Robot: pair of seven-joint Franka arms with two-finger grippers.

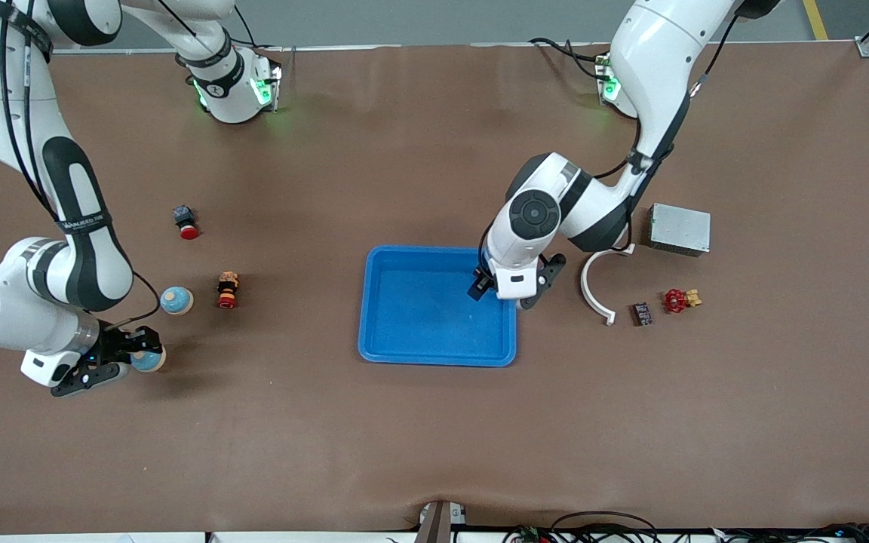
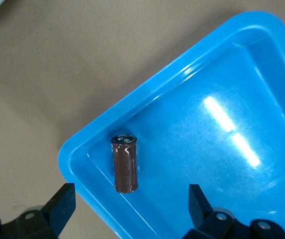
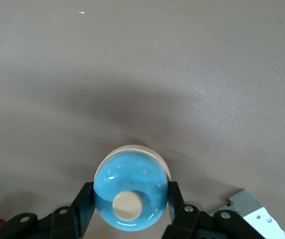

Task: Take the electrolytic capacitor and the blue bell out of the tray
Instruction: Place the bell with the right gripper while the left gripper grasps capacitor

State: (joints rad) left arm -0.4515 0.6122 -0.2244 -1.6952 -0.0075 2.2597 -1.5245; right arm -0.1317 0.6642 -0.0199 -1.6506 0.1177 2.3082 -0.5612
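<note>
A brown cylindrical capacitor (image 2: 125,164) lies in the blue tray (image 1: 434,356), close to the tray corner (image 2: 82,144) toward the left arm's end. My left gripper (image 1: 511,286) is open and empty over that tray edge, its jaws (image 2: 130,206) spread wide either side of the capacitor and clear of it. The capacitor is hidden in the front view. My right gripper (image 1: 139,354) is shut on a blue bell with a cream button (image 1: 149,360), toward the right arm's end. The fingers (image 3: 85,206) press both sides of the bell (image 3: 131,191), low over the table.
A second blue bell (image 1: 176,300), a small red and yellow part (image 1: 228,289) and a red push button (image 1: 187,221) lie near the right arm. A white curved piece (image 1: 597,290), a grey metal box (image 1: 679,228), a dark chip (image 1: 642,313) and a red valve (image 1: 677,300) lie beside the tray.
</note>
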